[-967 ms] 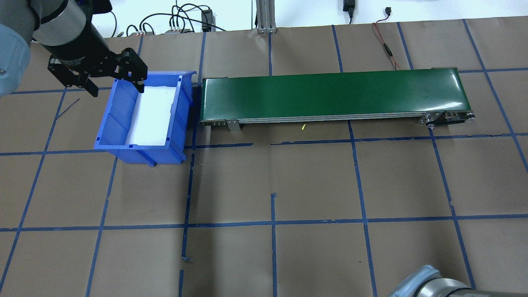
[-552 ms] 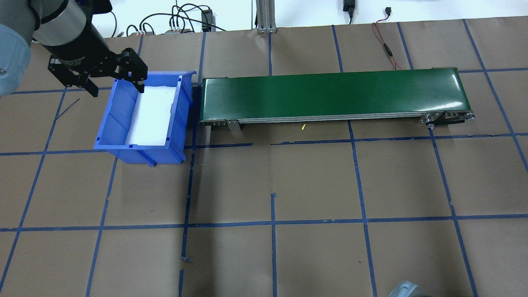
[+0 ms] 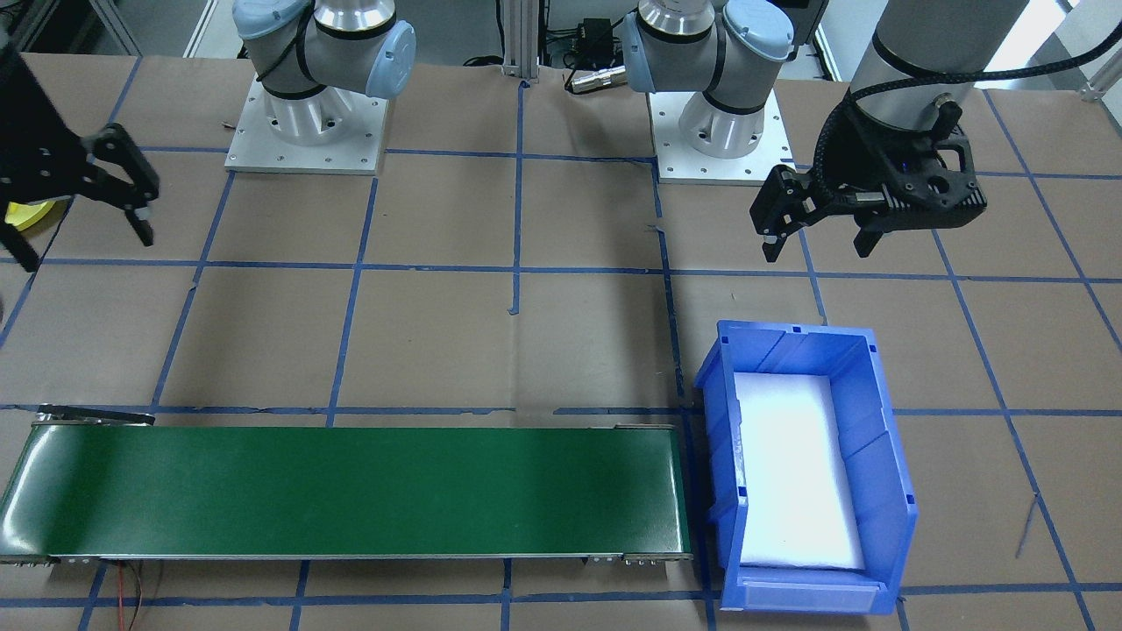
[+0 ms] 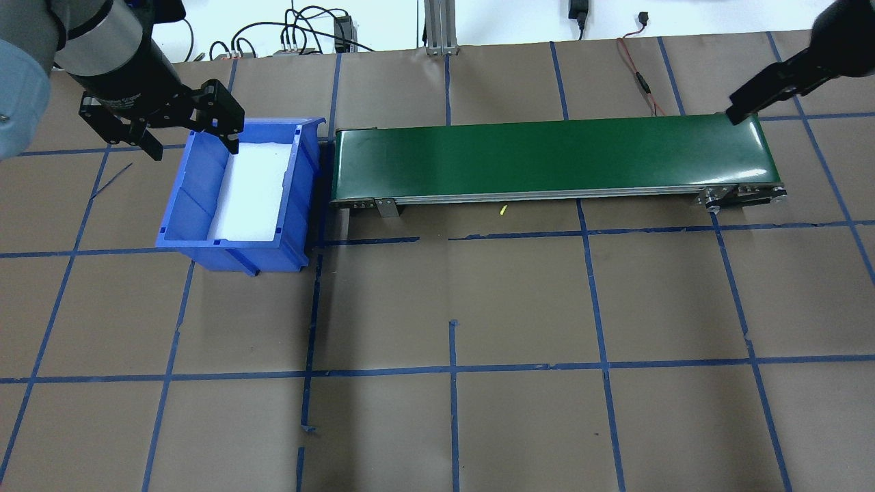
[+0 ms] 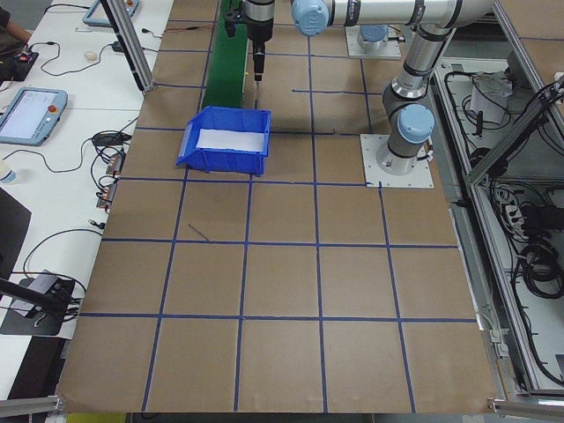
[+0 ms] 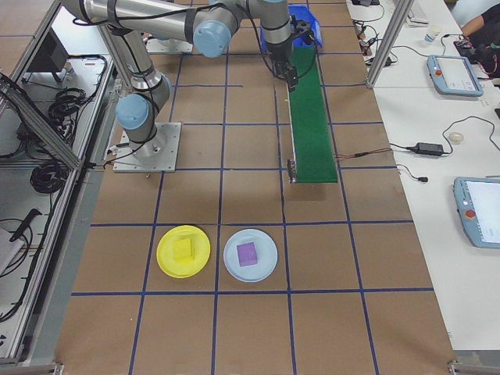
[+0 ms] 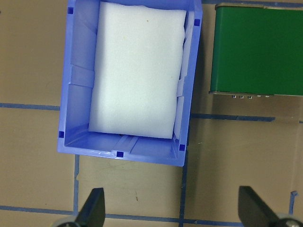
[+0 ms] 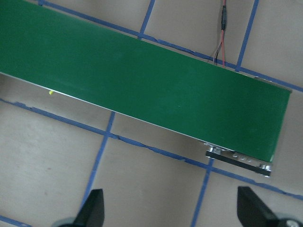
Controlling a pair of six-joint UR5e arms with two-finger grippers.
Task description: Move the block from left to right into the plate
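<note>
judging by the layout, this looks like the tail of a cycle or a wait for the next block: nothing is in either gripper, the long green conveyor belt [image 4: 554, 158] is bare, and the small yellow block [image 6: 183, 248] already lies on the round bright yellow plate [image 6: 166, 258], seen in the right side view and partly in the front view. the blue rectangular plastic bin with a white foam liner [image 4: 198, 191] holds no block either, so the next move likely needs a fresh block to be fed in before anything can be picked. left to right in the overhead view: left gripper [image 4: 188, 133] hangs over the bin's 11 o'clock corner, pointing down, fingers spread wide and holding nothing; its wrist view shows both fingertips [image 7: 92, 208] far apart with the bin and belt end below. right gripper [image 3: 74, 206] hovers near the belt's 2 o'clock end, also pointing down, fingers wide apart and empty, belt end and red-black cable [image 8: 222, 38] under its camera. beside the yellow plate sits a pale blue round plate [image 6: 266, 262] with a purple block [image 6: 248, 253] on it. both plates are well apart from the belt's near end.
</note>
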